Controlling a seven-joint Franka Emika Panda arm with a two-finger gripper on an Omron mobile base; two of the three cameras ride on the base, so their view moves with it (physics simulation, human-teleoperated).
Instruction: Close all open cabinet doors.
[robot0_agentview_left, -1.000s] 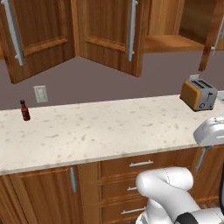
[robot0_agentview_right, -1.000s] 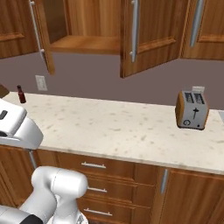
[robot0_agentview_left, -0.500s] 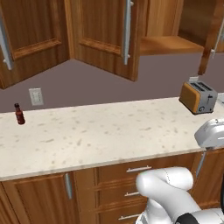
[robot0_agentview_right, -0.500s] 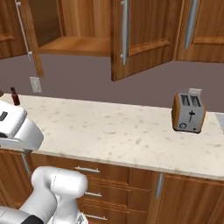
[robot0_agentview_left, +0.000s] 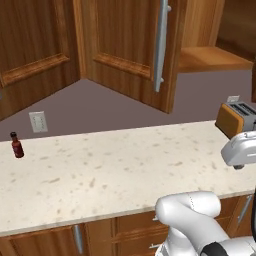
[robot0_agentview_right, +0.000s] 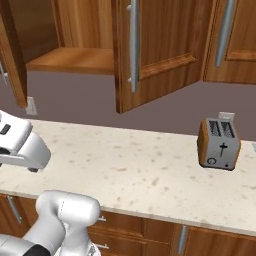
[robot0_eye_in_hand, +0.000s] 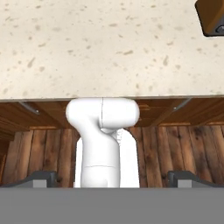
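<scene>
Speckled cream stone covers the desk (robot0_agentview_left: 115, 170), and above it hang the cabinet doors (robot0_agentview_left: 131, 47) we have to shut; at least one swings wide, baring a shelf (robot0_agentview_right: 75, 59). Our pincer (robot0_eye_in_hand: 111, 180) points down at the desk edge with its jaws spread wide and nothing between them, so the doors sit high above and beyond it, well apart. We judge each door a stiff, fairly light wooden slab on hinges, turning easily. Its long bar handle (robot0_agentview_left: 160, 46) looks smooth and slippery, so a flat push on the panel near the handle edge seems safer than a grasp. A toaster (robot0_agentview_right: 218, 143) stands off to one side.
</scene>
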